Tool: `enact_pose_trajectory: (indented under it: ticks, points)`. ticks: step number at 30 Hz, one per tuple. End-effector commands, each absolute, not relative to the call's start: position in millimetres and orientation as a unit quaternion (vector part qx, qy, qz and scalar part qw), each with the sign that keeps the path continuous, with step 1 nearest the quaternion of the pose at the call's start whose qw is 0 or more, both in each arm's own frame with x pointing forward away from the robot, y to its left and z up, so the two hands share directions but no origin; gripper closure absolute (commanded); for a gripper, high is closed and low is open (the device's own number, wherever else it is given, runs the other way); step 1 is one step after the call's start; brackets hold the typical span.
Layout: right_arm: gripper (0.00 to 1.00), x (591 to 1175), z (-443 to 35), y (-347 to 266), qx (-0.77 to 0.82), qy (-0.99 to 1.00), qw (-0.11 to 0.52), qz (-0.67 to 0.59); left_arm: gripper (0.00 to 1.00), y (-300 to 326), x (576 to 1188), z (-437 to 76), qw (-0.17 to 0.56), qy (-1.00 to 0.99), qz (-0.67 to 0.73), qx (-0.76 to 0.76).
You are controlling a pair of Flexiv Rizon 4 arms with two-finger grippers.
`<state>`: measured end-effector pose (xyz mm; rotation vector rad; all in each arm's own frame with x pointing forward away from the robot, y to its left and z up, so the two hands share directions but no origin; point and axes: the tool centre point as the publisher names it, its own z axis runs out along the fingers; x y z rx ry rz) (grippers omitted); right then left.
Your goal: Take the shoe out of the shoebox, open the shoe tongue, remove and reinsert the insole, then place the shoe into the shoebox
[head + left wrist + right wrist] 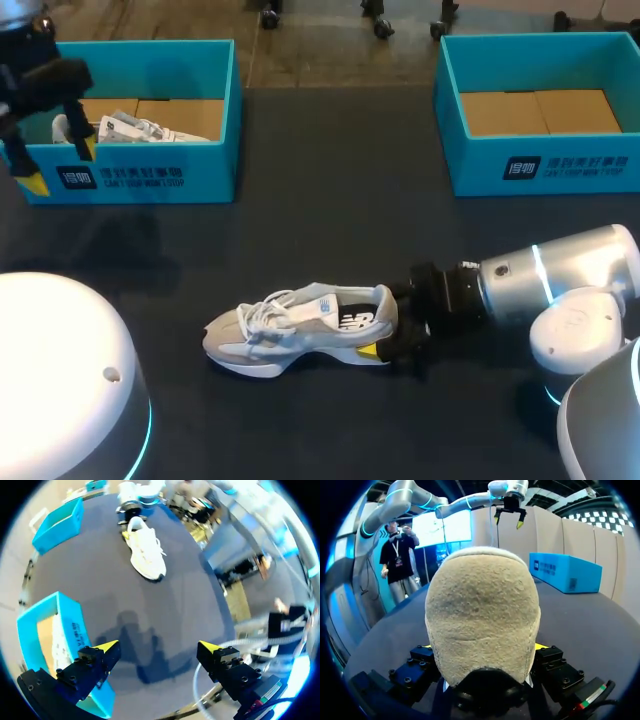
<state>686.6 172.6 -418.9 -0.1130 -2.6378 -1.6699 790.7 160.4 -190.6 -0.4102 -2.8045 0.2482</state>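
Observation:
A white and grey sneaker (300, 325) lies on its sole on the dark table, toe to the left. My right gripper (388, 322) holds its heel, one finger on each side. The tan heel (482, 610) fills the right wrist view between the yellow tips of that gripper (481, 647). My left gripper (60, 165) hangs open and empty above the left blue shoebox (150, 170), in which a second sneaker (140, 128) lies. From the left wrist the open gripper (159, 647) looks down past that box (75, 625) to the far sneaker (145, 550).
A second blue shoebox (560, 165), holding only brown cardboard, stands at the back right. Dark tabletop stretches between the two boxes and in front of the sneaker. My left arm's gripper (509, 515) shows high beyond the heel in the right wrist view.

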Motion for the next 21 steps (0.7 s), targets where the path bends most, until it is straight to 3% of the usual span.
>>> enact_pose_trajectory:
  ticks: [1, 6, 21]
  points:
    - [1.00, 686, -418, 173, -0.037, -0.846, 0.009, -0.532, 0.00, 121, 752, -209, 0.093, -0.994, 0.042, -0.047]
    - [1.00, 686, -418, 173, -0.037, -0.846, 0.009, -0.532, 0.00, 71, 726, -224, -0.004, -0.988, 0.058, 0.143]
    - [1.00, 686, -418, 173, -0.037, -0.846, 0.009, -0.532, 0.00, 71, 726, -224, -0.004, -0.988, 0.058, 0.143]
